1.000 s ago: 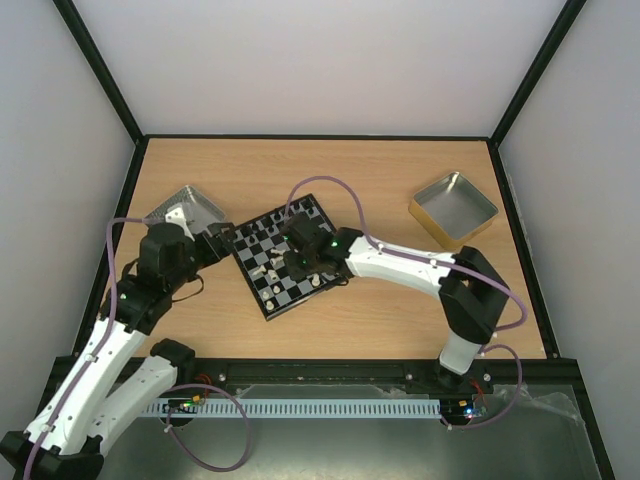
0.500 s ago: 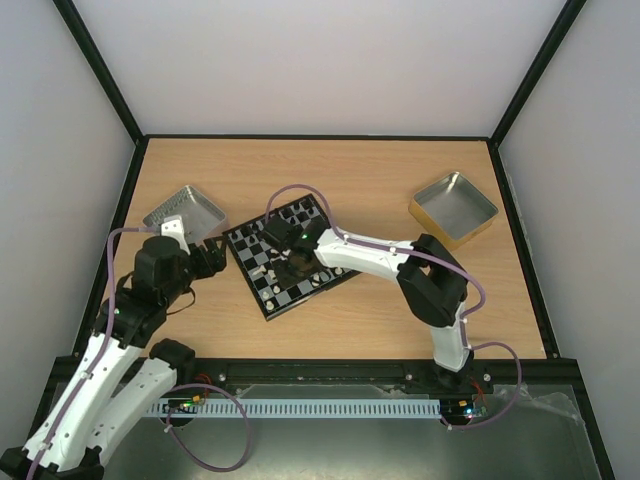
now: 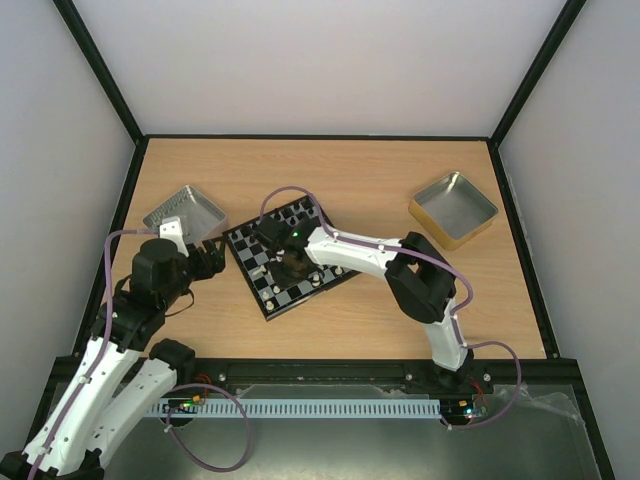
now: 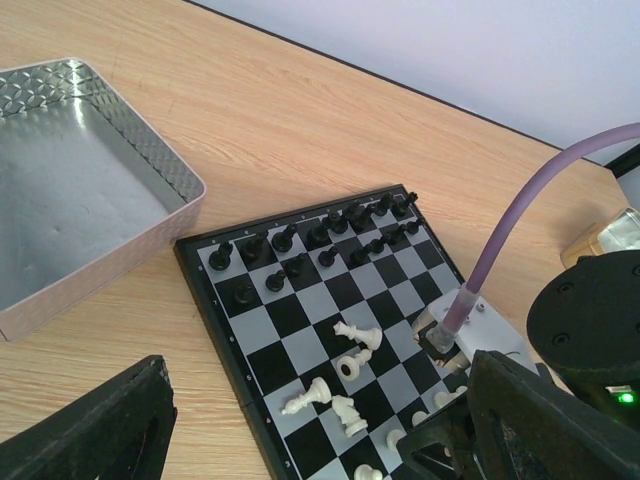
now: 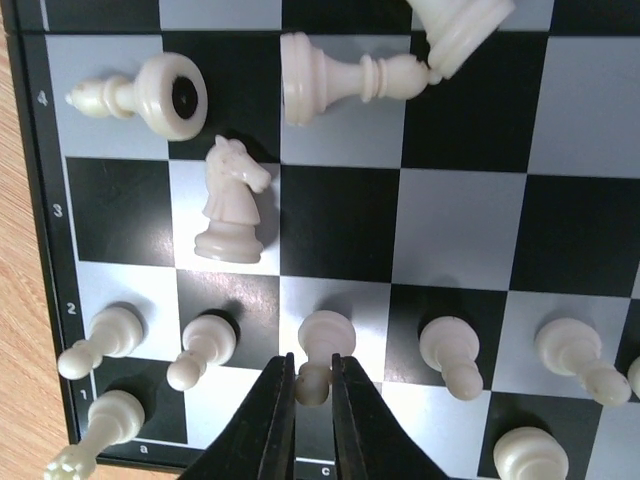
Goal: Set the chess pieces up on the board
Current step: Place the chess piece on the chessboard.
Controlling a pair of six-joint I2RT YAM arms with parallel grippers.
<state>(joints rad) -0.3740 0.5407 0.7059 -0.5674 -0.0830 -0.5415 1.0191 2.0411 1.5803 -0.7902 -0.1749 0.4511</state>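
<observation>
Right wrist: our right gripper [image 5: 312,378] pinches a pawn [image 5: 326,335]; a skewed lift could topple neighbouring pawns [image 5: 205,342]; left gripper [image 4: 315,400] gapes.

Left fingers [image 4: 100,430] wide apart; right arm [image 3: 370,258] far across to the left (right fingers [image 5: 270,420] nearly together).

board [image 5: 33,250] rim nos. 4-1, letters a, c

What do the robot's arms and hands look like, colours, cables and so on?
The left arm and right arm have white shells with bulky black joints, green lights, and a purple cable looping along each. The right hand has slim black tapered fingers; the left hand, broad black ones.
</observation>
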